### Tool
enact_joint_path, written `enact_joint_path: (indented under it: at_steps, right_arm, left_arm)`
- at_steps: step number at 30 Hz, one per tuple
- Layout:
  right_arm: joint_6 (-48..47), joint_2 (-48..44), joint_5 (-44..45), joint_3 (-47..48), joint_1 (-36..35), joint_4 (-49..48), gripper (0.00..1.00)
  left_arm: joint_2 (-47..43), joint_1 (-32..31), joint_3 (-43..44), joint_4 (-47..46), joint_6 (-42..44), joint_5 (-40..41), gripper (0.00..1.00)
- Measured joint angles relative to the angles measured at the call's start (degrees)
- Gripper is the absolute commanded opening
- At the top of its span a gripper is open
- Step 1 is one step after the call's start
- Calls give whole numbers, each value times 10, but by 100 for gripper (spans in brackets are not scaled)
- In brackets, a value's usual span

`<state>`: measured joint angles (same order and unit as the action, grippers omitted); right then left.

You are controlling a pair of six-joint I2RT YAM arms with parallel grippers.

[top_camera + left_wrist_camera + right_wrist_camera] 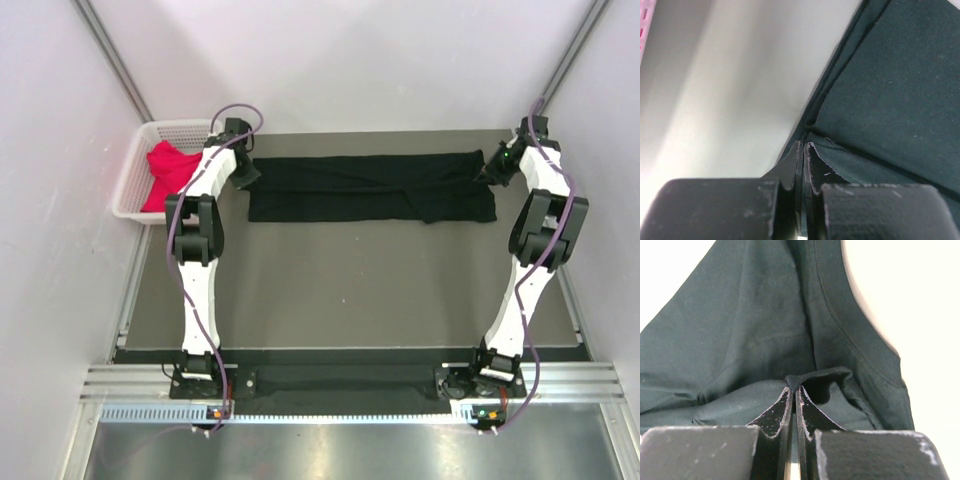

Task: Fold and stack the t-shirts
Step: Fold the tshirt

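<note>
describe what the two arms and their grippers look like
Both the left arm and right arm have white links, chunky black joints and a purplish cable running along them. The left gripper and right gripper have flat black fingers, tapering to thin tips, scuffed with pale scratches.

A large black cloth t-shirt (370, 187) is laid as a long strip, left to right, across the far part of the dark flat table (350, 290). Its left end is met by the left gripper (243, 178), its right end by the right gripper (492, 170); each end is pinched between closed jaws. A white plastic lattice basket (127, 190) is placed at the far left corner, just beside the table's left edge, left of the strip. A red-pink cloth t-shirt (170, 172) is bunched inside it. Both arm bases are fixed at the near edge, well apart from the strip.
</note>
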<state>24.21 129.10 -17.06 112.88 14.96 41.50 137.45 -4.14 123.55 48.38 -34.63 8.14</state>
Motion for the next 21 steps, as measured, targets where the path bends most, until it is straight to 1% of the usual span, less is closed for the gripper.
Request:
enact_joint_path:
  at_steps: [4, 11, 15, 17, 18, 19, 20, 21]
  right_arm:
    - [3, 15, -1, 7, -2, -1, 1]
    - [5, 28, -3, 31, -2, 1, 4]
    - [5, 36, -6, 41, -2, 1, 11]
    - [5, 44, -7, 49, -2, 0, 15]
    - [6, 49, -7, 54, -2, 1, 22]
    - [8, 54, -7, 58, -2, 0, 24]
    - [10, 60, -9, 63, -2, -1, 26]
    - [13, 66, -12, 70, -2, 1, 31]
  left_arm:
    - [1, 1, 2, -1, -1, -2, 0]
    - [17, 2, 17, -4, -5, -6, 0]
    - [28, 3, 21, -5, -9, -8, 0]
    - [30, 3, 24, -4, -12, -8, 9]
    - [31, 3, 26, -4, -12, -8, 18]
    - [31, 4, 29, -3, -12, -8, 24]
    - [31, 4, 32, -3, -13, -7, 43]
    - [31, 4, 35, -3, -10, -5, 52]
